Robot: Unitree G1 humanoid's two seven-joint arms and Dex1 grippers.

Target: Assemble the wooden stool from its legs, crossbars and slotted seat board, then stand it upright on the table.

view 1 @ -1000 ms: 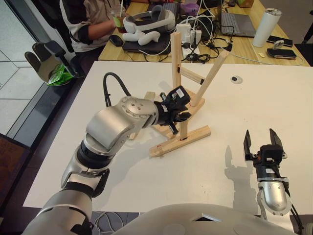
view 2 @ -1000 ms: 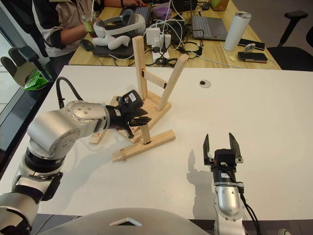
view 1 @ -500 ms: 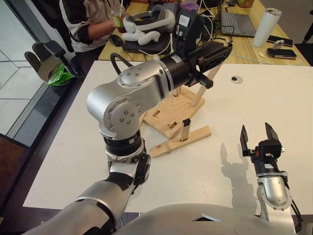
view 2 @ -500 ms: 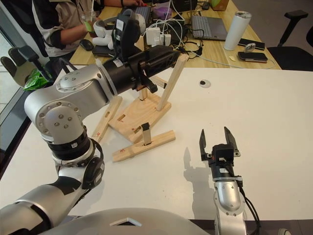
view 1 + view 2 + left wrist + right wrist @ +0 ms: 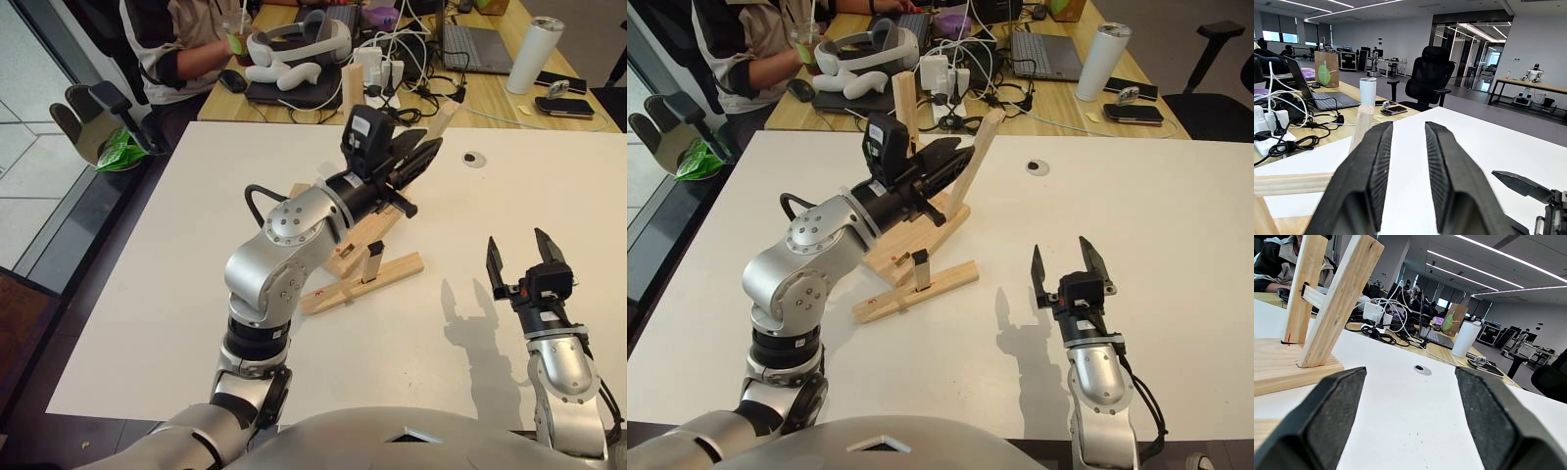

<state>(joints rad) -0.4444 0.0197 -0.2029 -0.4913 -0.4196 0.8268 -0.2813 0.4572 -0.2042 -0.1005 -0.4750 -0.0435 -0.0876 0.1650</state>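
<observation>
Stool point(image 5: 364, 227) half-built, upturned, table's point(image 5: 549, 186) far middle; loose leg piece point(image 5: 394, 268) beside it. Our left gripper point(image 5: 419, 157), jaws narrowly parted, empty, hovers by the slanted leg. Right gripper point(image 5: 527, 257), jaws wide, sits near the front-right edge. We judge the next move: fit the loose leg.
</observation>
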